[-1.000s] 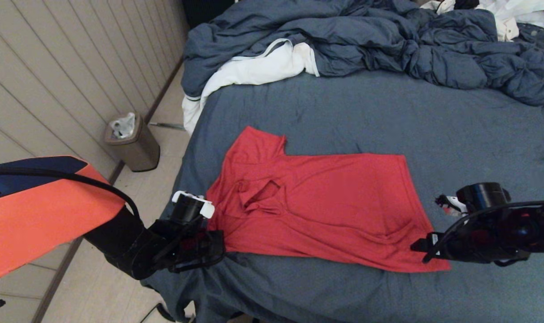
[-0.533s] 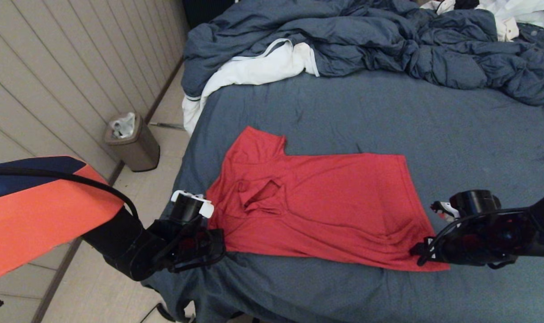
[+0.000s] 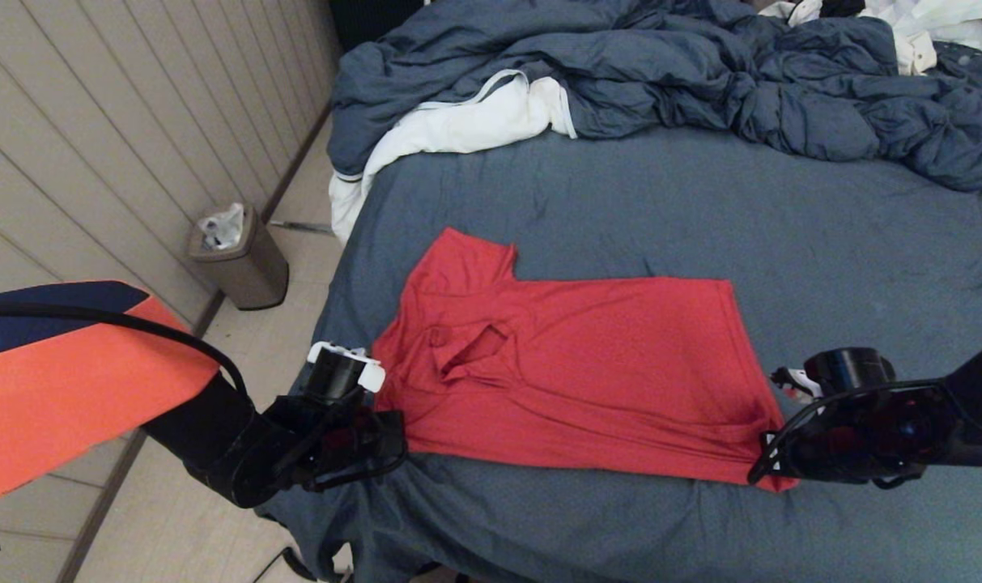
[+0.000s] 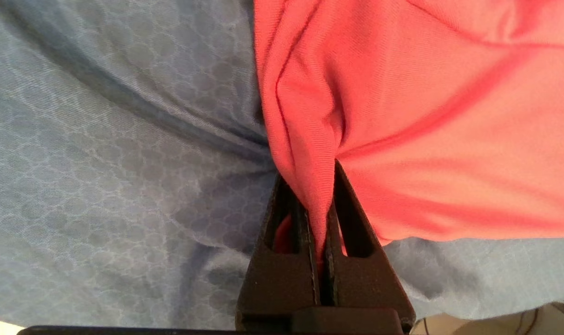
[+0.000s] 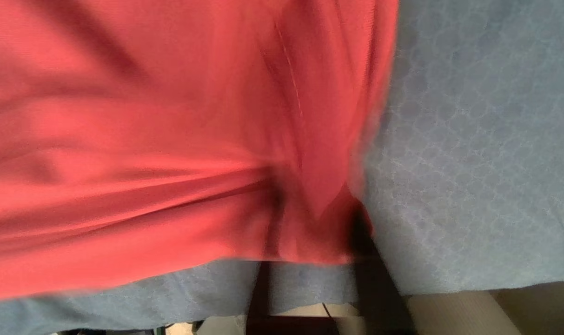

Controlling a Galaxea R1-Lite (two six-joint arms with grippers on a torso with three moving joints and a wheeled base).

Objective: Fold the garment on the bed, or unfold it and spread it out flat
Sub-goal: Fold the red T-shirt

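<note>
The garment (image 3: 580,372), a plain red T-shirt, lies spread on the bed (image 3: 701,202), neck opening toward the left edge. My left gripper (image 3: 395,441) is at the shirt's near-left corner, and in the left wrist view that gripper (image 4: 316,174) is shut on a pinched fold of the garment (image 4: 449,116). My right gripper (image 3: 770,465) is at the near-right hem corner, where creases run into it. In the right wrist view the gripper (image 5: 314,232) is blurred, and the red garment (image 5: 147,139) is bunched between its dark fingers (image 5: 370,260).
A rumpled blue duvet (image 3: 661,73) is heaped across the far side of the bed, and a white cloth (image 3: 458,121) hangs over the far-left corner. A small bin (image 3: 240,255) stands on the floor to the left. Both grippers are near the bed's front edge.
The right gripper moved down onto the hem corner and is closing on it, so the corner now bunches with fresh creases. The left gripper has stayed shut on its fold.
</note>
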